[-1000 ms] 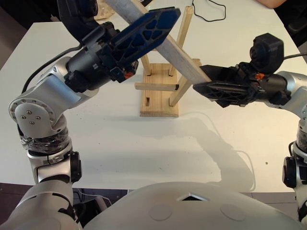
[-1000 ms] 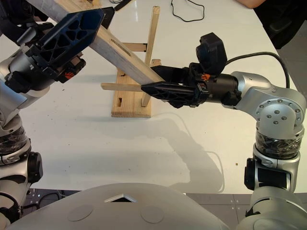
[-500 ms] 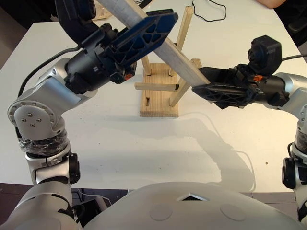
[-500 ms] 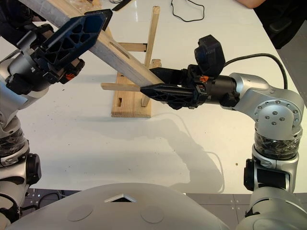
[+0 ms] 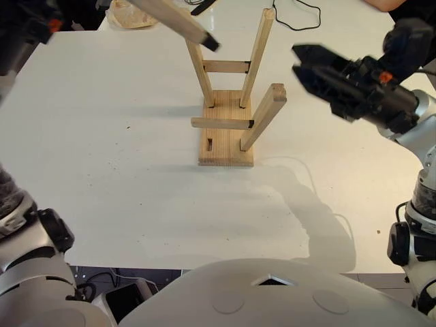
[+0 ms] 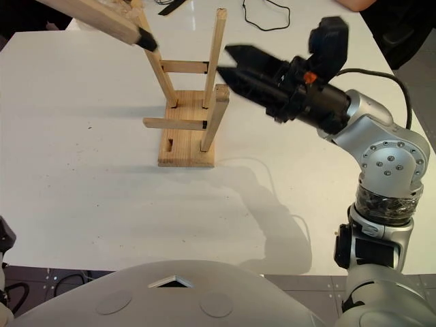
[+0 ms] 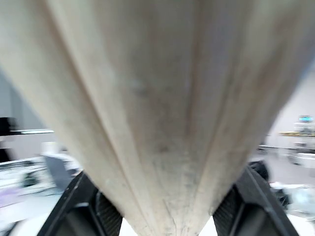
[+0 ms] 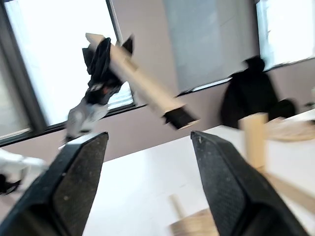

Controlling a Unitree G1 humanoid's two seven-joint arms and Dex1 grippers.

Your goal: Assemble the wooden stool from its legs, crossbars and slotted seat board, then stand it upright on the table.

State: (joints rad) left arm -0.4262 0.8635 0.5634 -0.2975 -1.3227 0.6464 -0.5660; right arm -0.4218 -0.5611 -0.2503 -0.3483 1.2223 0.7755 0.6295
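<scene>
The seat board [image 5: 226,151] lies flat on the white table with three legs standing up from it. One crossbar joins the two far legs, another is fixed only to the near leg, and one slot [image 5: 210,144] in the board is empty. A loose wooden leg [image 5: 176,19] with a dark end hangs high over the table's far left. My left gripper [image 8: 104,55] is shut on that leg, which runs between its fingers [image 7: 93,206]. My right gripper [image 6: 228,61] stands open in the air just right of the stool's short leg [image 5: 267,112], holding nothing.
A black cable [image 5: 300,15] and a crumpled bag [image 5: 133,13] lie at the table's far edge. Bare tabletop [image 5: 122,177] stretches left of and in front of the stool. The table's right edge runs under my right arm.
The right gripper has come off the leg's lower end, opened and risen. The left arm has swung the leg up and away to the far left, out from over the stool.
</scene>
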